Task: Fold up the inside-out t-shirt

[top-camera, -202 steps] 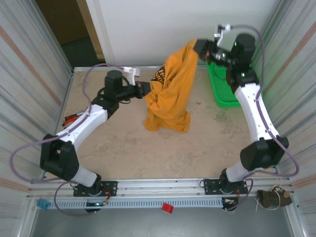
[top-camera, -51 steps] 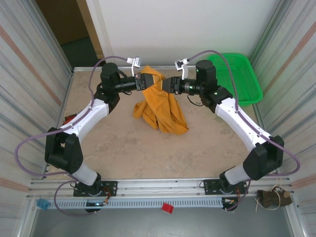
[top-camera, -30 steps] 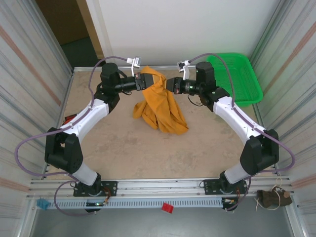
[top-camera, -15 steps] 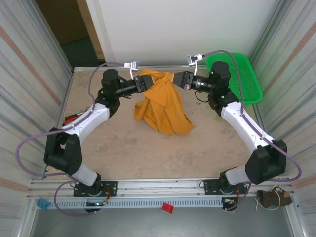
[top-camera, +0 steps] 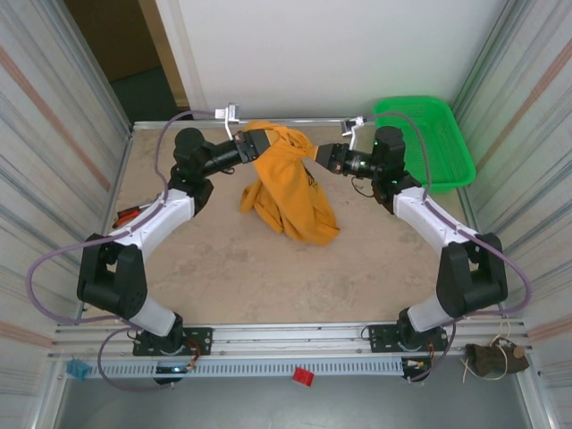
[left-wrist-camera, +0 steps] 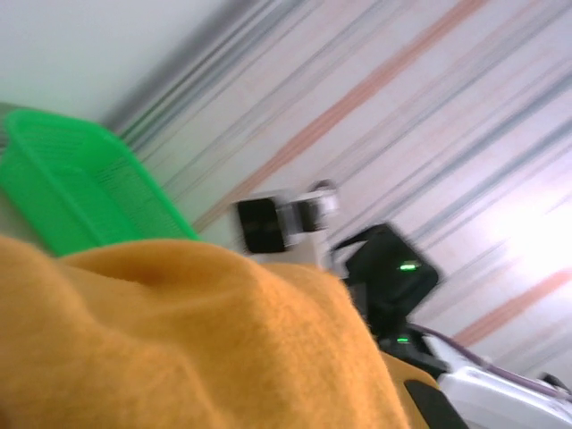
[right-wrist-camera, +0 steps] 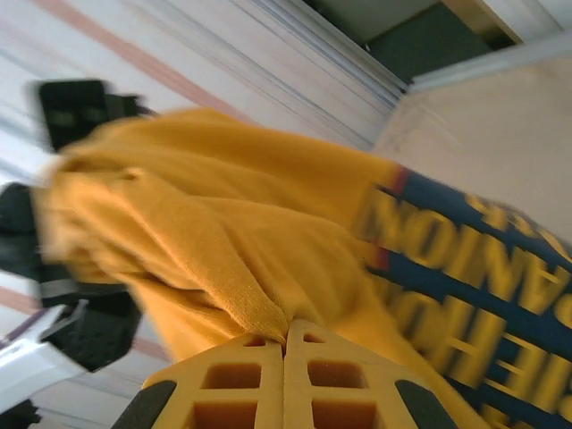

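On the tan table (top-camera: 223, 259), the mustard t-shirt (top-camera: 290, 201) hung in a rumpled drape to the left of the green basket (top-camera: 438, 147). Its top was raised, its lower folds rested on the table, and dark lettering (right-wrist-camera: 465, 268) showed on the side toward the basket. The right gripper (top-camera: 322, 157), between the basket and the shirt, had its orange fingers (right-wrist-camera: 223, 389) pressed together on a fold of the cloth. The left gripper (top-camera: 257, 143), on the shirt's side away from the basket, had its jaws nearly shut, gripping the fabric.
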You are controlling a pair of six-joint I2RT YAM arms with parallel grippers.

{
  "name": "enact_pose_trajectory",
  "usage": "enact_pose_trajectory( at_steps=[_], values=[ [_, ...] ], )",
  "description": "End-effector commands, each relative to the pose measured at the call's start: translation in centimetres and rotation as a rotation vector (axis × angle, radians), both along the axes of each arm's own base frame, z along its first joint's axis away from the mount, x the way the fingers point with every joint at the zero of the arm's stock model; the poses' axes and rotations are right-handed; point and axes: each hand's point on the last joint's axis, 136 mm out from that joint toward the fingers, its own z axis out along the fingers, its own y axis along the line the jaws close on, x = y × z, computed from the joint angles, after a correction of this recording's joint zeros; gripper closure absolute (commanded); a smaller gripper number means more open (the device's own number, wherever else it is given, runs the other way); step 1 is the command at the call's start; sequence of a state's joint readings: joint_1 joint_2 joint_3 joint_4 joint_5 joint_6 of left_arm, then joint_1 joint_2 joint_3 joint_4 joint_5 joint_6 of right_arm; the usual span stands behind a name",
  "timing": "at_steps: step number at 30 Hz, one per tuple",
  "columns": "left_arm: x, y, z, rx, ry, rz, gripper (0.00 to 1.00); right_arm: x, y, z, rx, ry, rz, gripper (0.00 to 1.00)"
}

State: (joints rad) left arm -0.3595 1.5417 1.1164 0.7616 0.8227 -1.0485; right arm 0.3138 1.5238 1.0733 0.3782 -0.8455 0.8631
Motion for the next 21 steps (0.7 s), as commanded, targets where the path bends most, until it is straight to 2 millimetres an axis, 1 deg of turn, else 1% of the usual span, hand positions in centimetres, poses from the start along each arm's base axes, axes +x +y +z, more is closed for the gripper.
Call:
enact_pose_trajectory(
  at_steps=[1, 2, 4, 6, 7, 8, 11, 13, 16, 19, 20, 21],
  values=[
    [-1.6, 0.2, 4.6, -0.149, -0.110, -0.112, 1.00, 0.9, 0.8, -4.6, -0.062, 0.106, -0.032, 1.00],
    [-1.6, 0.2, 4.8, -0.173, -0.111, -0.127, 1.00, 0.8, 1.4, -5.2, -0.070, 0.121, -0.021, 1.00],
    [-1.4, 0.1, 4.9, -0.201, -0.103, -0.149, 1.00, 0.4, 2.2, -5.6, -0.087, 0.142, 0.006, 1.00],
    [-1.2, -0.1, 4.7, -0.198, -0.096, -0.155, 1.00, -0.1, 2.2, -4.7, -0.098, 0.123, 0.023, 0.81],
    [-1.1, -0.2, 4.5, -0.188, -0.094, -0.154, 1.00, -0.4, 1.8, -3.9, -0.107, 0.100, 0.019, 0.76],
    [-1.0, -0.2, 4.4, -0.180, -0.092, -0.150, 1.00, -0.7, 1.1, -2.9, -0.119, 0.076, 0.004, 0.73],
    [-1.1, -0.3, 4.3, -0.167, -0.085, -0.154, 1.00, -1.8, -1.1, 0.2, -0.151, -0.012, -0.046, 0.72],
    [-1.0, -0.4, 4.3, -0.165, -0.075, -0.161, 1.00, -2.7, -1.8, 2.6, -0.164, -0.088, -0.060, 0.70],
    [-0.8, -0.5, 4.1, -0.162, -0.064, -0.165, 1.00, -3.8, -1.5, 6.0, -0.156, -0.180, -0.049, 0.69],
    [-0.9, -0.8, 3.9, -0.153, -0.060, -0.170, 1.00, -4.8, -0.1, 8.7, -0.127, -0.247, -0.009, 0.69],
    [-1.0, -0.9, 3.9, -0.149, -0.059, -0.173, 1.00, -5.0, 0.4, 9.3, -0.124, -0.262, -0.004, 0.69],
    [-0.9, -0.9, 3.8, -0.142, -0.060, -0.169, 1.00, -5.2, 0.8, 9.9, -0.121, -0.279, 0.005, 0.63]
  ],
)
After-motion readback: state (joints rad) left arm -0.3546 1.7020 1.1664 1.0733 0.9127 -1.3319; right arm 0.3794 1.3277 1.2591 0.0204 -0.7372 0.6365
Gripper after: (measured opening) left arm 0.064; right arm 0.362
